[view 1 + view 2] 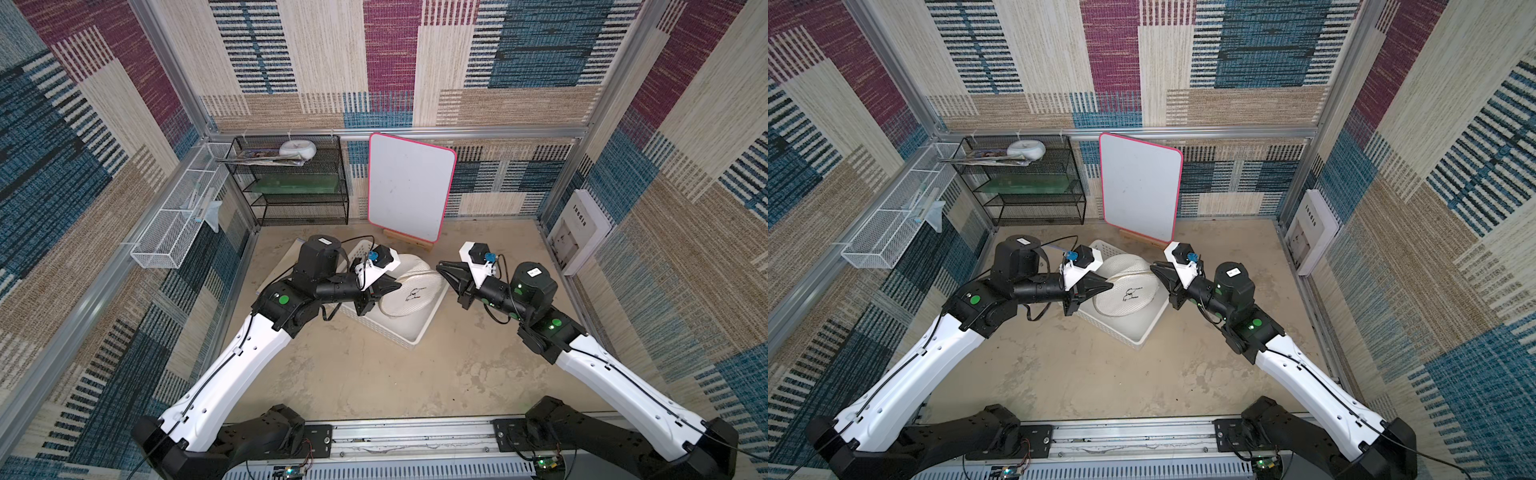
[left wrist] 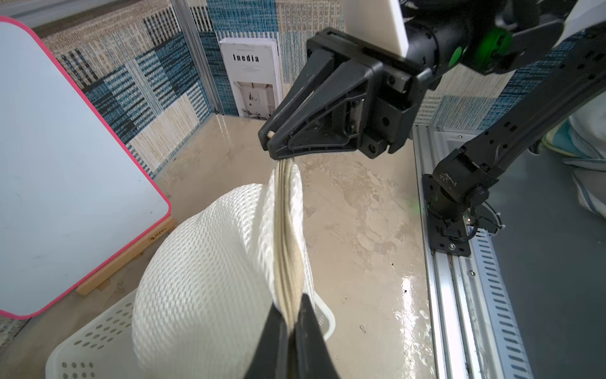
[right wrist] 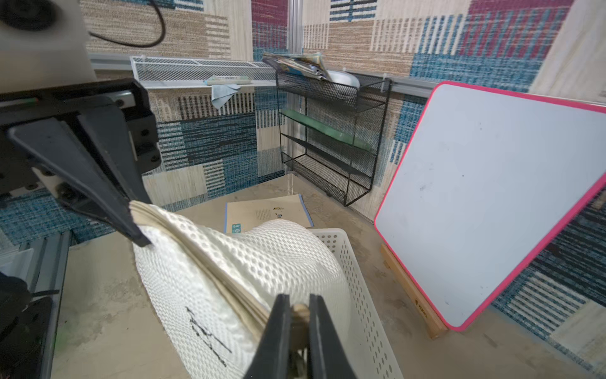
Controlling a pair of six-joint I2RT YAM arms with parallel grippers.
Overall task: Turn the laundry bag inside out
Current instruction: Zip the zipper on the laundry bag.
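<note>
White perforated plastic basket [image 1: 415, 338] on the beige worktop [image 1: 353, 374] sits beneath the soft white mesh laundry bag [image 1: 415, 291], stretched between both arms angled inward. Left gripper [image 1: 398, 286] and right gripper [image 1: 440, 265] are each clamped on its beige rim band [image 2: 285, 246]. Its dark scribbled mark [image 3: 205, 331] shows in the right wrist view, not the left.

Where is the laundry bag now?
In a top view, the laundry bag is held mid-table over the white basket, pinched between left hand and right hand.
</note>
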